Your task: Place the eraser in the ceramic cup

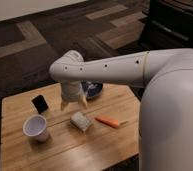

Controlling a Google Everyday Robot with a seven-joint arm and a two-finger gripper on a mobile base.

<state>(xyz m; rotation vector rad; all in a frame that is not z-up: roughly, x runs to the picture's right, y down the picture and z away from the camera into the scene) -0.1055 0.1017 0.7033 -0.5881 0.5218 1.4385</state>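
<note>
The eraser [40,103], a small black block, lies on the wooden table [100,145] at the left. The white ceramic cup [36,127] stands just in front of it, near the table's left edge. My gripper [73,103] hangs over the table's middle, to the right of the eraser and above the speckled block. Its fingers point down, spread apart, and hold nothing.
A white-grey speckled block [81,121] lies just below the gripper. An orange pen-like stick [108,121] lies to its right. A dark blue bowl [92,89] sits at the table's back, partly behind the arm. Dark carpet surrounds the table.
</note>
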